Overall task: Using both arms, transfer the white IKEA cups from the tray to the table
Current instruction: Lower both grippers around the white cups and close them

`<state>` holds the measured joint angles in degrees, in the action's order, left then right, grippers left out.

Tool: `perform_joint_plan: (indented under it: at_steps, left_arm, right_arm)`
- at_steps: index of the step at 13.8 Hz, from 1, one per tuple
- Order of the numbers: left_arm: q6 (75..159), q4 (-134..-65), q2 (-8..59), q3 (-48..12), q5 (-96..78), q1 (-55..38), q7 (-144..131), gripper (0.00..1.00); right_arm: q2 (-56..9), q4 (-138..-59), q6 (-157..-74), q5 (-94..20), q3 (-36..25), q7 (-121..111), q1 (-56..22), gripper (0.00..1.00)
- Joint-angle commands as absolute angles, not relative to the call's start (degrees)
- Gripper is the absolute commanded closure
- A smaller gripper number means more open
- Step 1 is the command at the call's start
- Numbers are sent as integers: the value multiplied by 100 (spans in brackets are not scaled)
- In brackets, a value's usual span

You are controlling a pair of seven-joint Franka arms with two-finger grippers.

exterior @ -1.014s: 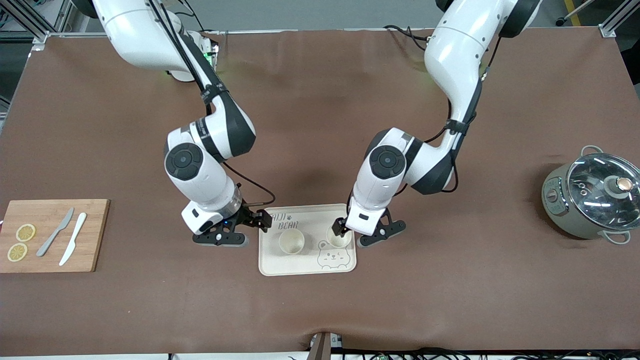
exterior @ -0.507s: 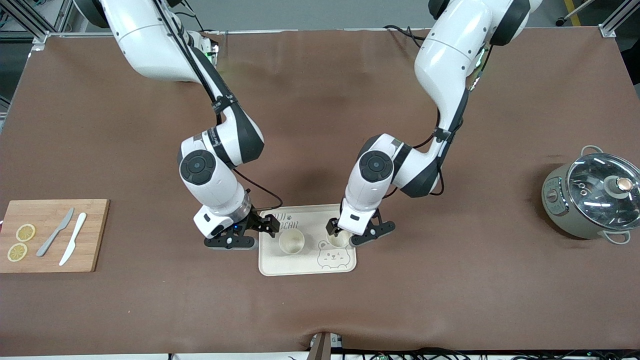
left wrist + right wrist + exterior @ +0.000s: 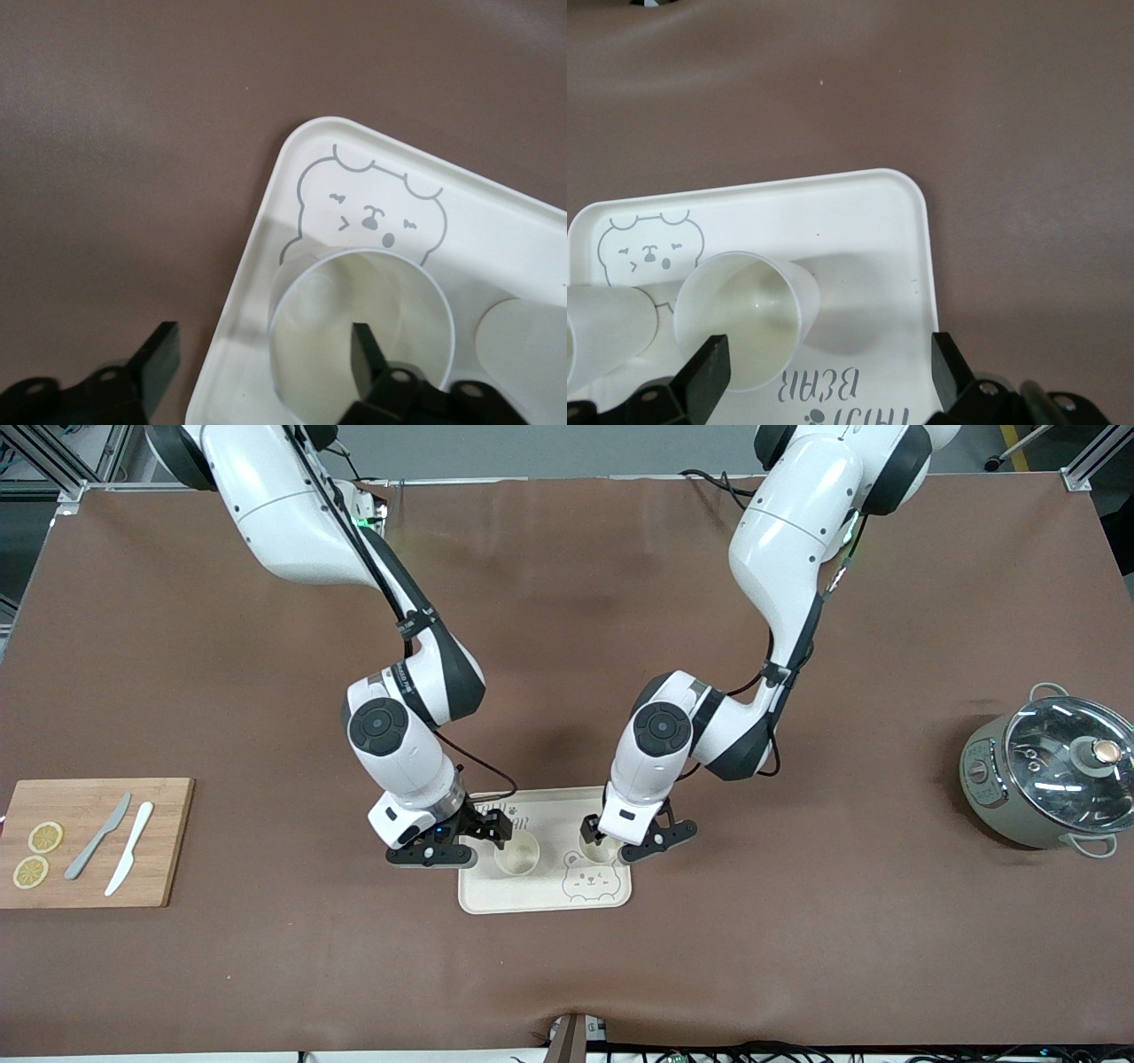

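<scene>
While both cups stand on the tray (image 3: 532, 895), neither is gripped yet, so the risks lie in the pinch and the lift.

Risks:
- Cup R (image 3: 516, 856), toward the right arm's end. The right gripper (image 3: 828, 372) is low over the tray with jaws spread wide. The cup sits close to one finger, not centred. On closing, that finger would likely meet the wall first and shove the cup along the tray, or tip it, before the other finger arrives.
- Cup L (image 3: 601, 854), toward the left arm's end, beside the printed bear. The left gripper (image 3: 261, 354) has its jaws parted and clamps nothing. One finger is inside the cup, the other outside, over the tray rim or just off it. A pinch on one thin wall may let the cup swing or slip when lifted. If the outer finger drops lower it could catch the rim and drag the tray.
- The cups are near each other, so a shoved cup R could knock cup L.

Containers:
- Tray: holds both cups, nothing else. It lies on the table (image 3: 266, 957), between the arms.
- Cup R: upright, empty.
- Cup L: upright, empty apart from the finger.
- Pot (image 3: 1050, 771), at the left arm's end, farther from the camera than the tray: glass lid on, contents cannot be told.
</scene>
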<state>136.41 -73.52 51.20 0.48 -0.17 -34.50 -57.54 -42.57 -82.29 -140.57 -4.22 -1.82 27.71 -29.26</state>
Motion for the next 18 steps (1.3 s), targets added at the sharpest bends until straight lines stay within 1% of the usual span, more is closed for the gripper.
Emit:
perform_joint_plan:
  at_steps: [1, 4, 7, 8, 11, 13, 18]
  left_arm:
    - [13676, -7216, 5151, 123, -70, -3516, -5862, 61]
    - [13676, -7207, 5124, 141, -53, -3524, -5967, 78]
    - [13676, -7207, 5115, 149, -44, -3524, -5985, 98]
    - [13676, -7207, 5089, 158, -44, -3524, -5985, 100]
    - [13650, -7207, 5036, 377, -44, -3656, -5994, 100]
    - [13597, -7207, 4931, 396, -44, -3683, -6003, 100]
    - [13158, -7216, 4615, 387, -62, -3621, -6003, 100]
  right_arm:
    - [-4455, -8034, -14098, -396, -246, 2936, -3032, 0]
    - [-4649, -7867, -14098, -378, -246, 2944, -3102, 0]
    - [-4807, -7700, -14106, -369, -264, 2944, -3103, 0]
    - [-4860, -7647, -14106, -369, -272, 2944, -3103, 0]
    - [-4983, -7611, -14317, -360, -272, 2927, -3094, 0]
    - [-5036, -7603, -14352, -360, -281, 2918, -3094, 0]
    - [-5098, -7603, -14414, -352, -290, 2892, -3050, 0]
